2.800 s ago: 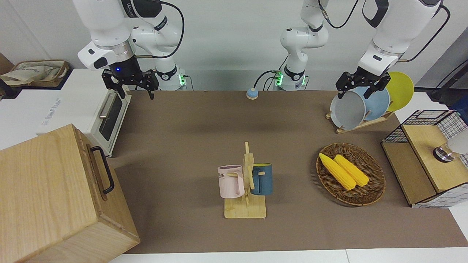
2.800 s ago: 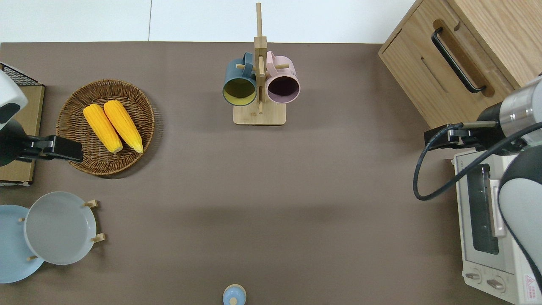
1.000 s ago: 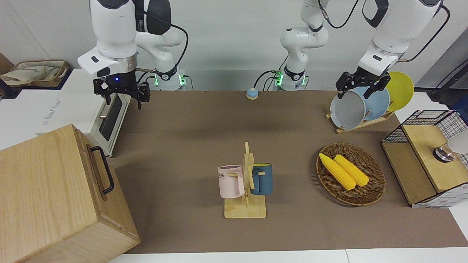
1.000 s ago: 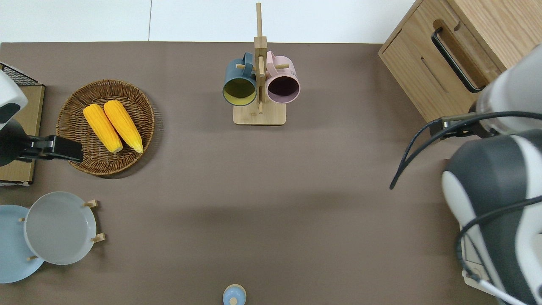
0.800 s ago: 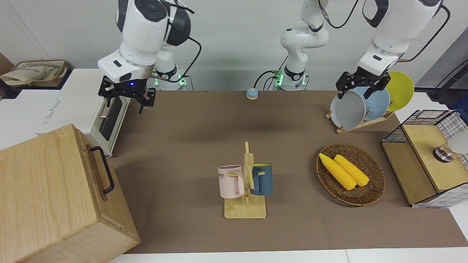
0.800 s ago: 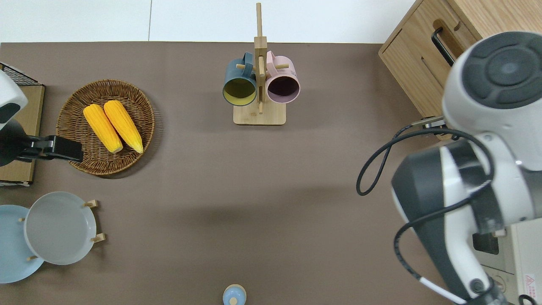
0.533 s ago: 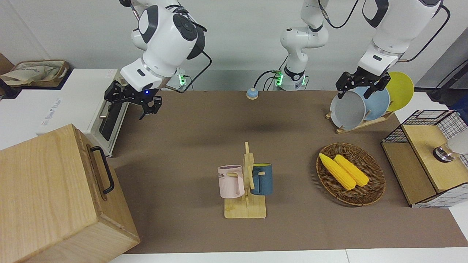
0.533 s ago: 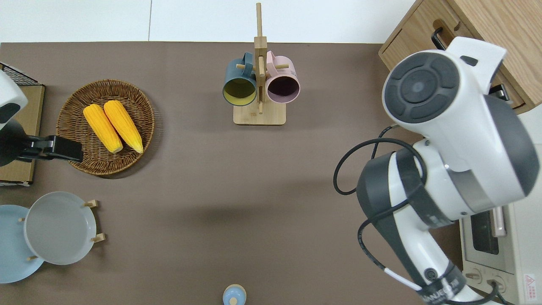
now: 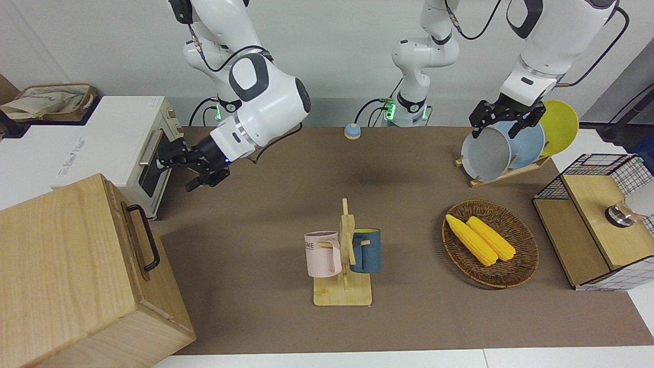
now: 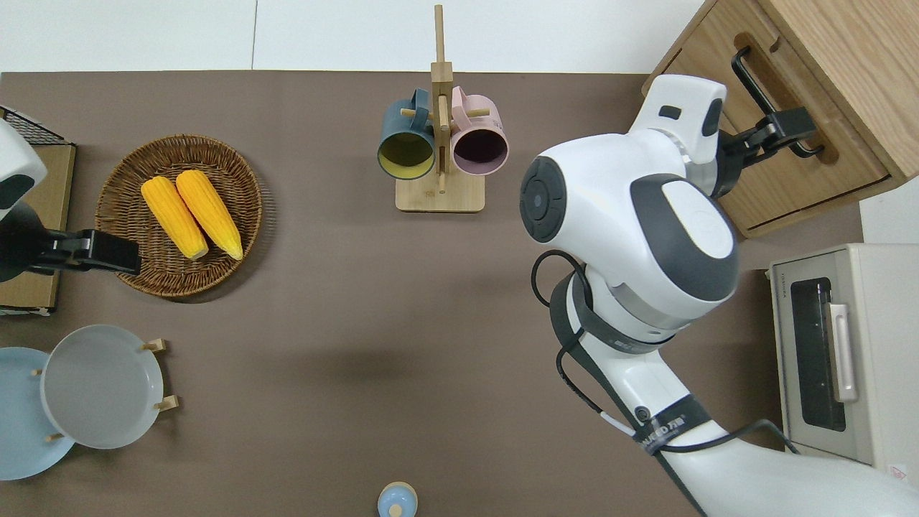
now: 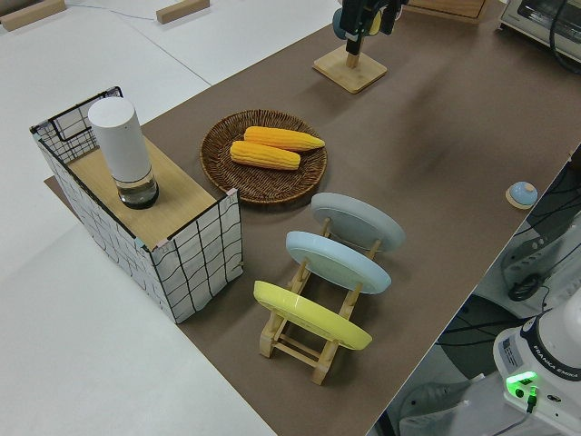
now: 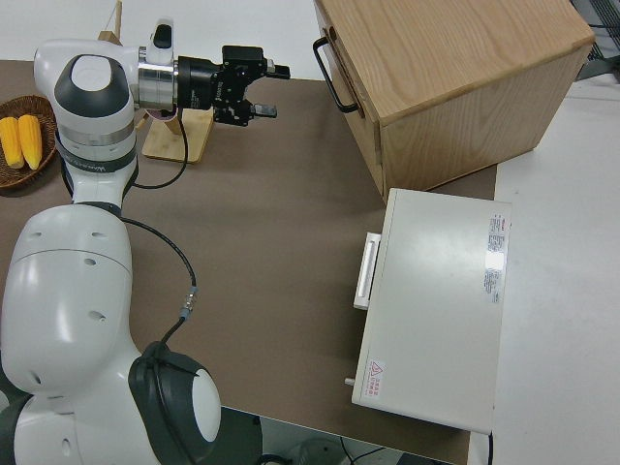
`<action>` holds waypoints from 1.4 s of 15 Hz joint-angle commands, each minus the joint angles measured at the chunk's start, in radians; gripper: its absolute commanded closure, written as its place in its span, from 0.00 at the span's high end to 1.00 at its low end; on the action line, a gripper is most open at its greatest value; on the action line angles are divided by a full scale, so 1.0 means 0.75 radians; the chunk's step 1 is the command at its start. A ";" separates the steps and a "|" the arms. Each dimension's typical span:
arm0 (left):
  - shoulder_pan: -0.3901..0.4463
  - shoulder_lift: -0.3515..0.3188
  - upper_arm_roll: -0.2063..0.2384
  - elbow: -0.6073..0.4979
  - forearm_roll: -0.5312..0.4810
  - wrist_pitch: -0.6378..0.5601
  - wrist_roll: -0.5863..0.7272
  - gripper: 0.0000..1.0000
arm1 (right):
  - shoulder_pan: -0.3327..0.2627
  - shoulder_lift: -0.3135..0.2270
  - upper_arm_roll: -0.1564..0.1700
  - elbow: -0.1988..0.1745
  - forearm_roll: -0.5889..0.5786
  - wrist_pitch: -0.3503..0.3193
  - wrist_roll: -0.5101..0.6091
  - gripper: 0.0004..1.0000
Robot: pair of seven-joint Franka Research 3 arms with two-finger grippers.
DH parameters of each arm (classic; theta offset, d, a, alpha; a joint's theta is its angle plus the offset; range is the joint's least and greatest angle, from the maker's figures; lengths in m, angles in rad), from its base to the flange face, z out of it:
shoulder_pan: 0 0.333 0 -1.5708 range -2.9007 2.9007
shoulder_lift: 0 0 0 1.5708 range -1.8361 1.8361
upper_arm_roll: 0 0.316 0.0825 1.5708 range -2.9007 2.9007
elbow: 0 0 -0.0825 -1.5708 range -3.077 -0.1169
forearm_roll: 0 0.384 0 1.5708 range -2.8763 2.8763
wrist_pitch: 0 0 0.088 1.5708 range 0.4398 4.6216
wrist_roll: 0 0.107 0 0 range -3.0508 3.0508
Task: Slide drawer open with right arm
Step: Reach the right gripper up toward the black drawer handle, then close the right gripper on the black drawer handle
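Turning the right gripper (image 12: pixel 260 89) sideways with its jaws spread, I line it up level with the drawer's handle (image 12: pixel 330 76), not yet touching, while the left arm sits parked.

A plain pale grey wall (image 9: pixel 332 56) rises where my bases stand. The counter (image 9: pixel 286 168) carries a brown mat with white surface showing round its edges. A white toaster oven (image 9: pixel 30 153) adjoins one end. Soft, even light throws faint shadows on the mat.
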 commanded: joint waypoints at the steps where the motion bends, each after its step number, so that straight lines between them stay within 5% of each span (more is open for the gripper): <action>1: 0.005 0.017 -0.009 0.033 0.023 -0.026 0.013 0.99 | 0.009 0.057 0.001 -0.049 -0.207 0.047 0.073 0.98; 5: 0.005 0.015 -0.009 0.035 0.023 -0.026 0.013 0.99 | -0.022 0.090 0.001 -0.131 -0.410 0.127 0.144 0.98; 12: 0.005 0.015 -0.009 0.035 0.023 -0.026 0.013 0.99 | -0.071 0.196 -0.009 -0.131 -0.637 0.145 0.202 0.98; 19: 0.005 0.015 -0.009 0.033 0.023 -0.026 0.013 0.99 | -0.138 0.216 -0.009 -0.121 -0.723 0.184 0.212 0.97; 21: 0.005 0.015 -0.009 0.035 0.023 -0.026 0.013 0.99 | -0.140 0.216 -0.009 -0.119 -0.723 0.184 0.212 0.81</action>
